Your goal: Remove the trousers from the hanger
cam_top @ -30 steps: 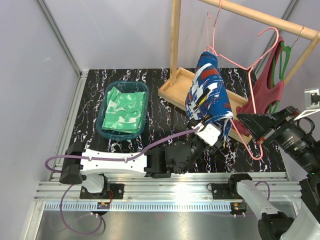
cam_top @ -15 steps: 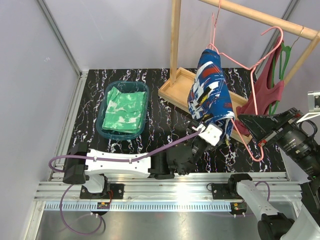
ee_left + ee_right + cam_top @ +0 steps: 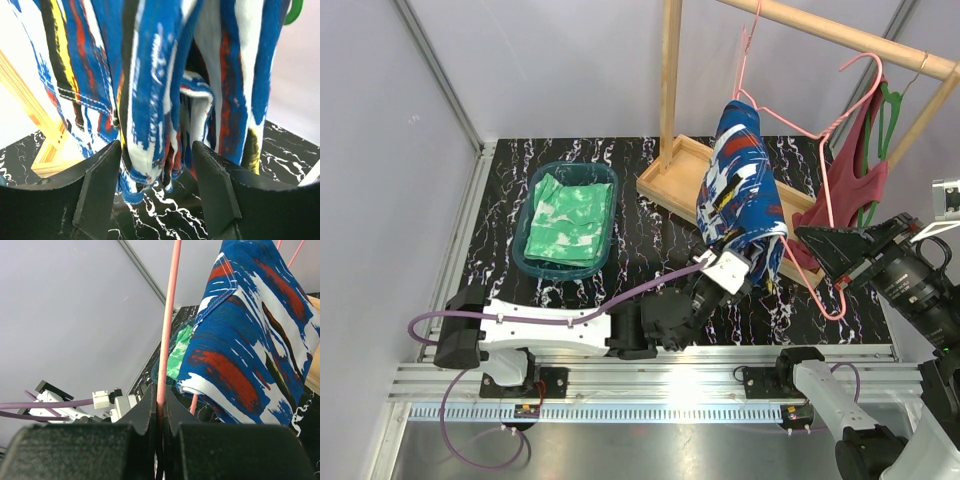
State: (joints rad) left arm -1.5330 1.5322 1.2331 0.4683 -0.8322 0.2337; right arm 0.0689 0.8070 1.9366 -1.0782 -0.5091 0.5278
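The blue trousers [image 3: 740,185] with red, white and yellow patches hang folded over the pink hanger [image 3: 828,200], whose hook is off the wooden rail [image 3: 840,35]. My left gripper [image 3: 720,262] is open and points sideways at their lower hem. In the left wrist view the hem [image 3: 150,165] hangs between my left gripper's [image 3: 157,150] spread fingers [image 3: 100,185], not pinched. My right gripper [image 3: 823,248] is shut on the hanger's thin pink bar [image 3: 167,325], also in the right wrist view [image 3: 161,400]. The green and white trousers [image 3: 565,215] lie folded in the teal basket [image 3: 525,262].
A maroon tank top [image 3: 860,180] hangs on a green hanger [image 3: 890,110] at the right end of the rail. The wooden rack's upright post [image 3: 670,80] and base tray [image 3: 670,180] stand behind the blue trousers. Grey walls close the left and back.
The pink hanger and blue trousers have swayed slightly. My left gripper has shifted a little left under the trousers' hem. My right gripper has kept its hold on the hanger.
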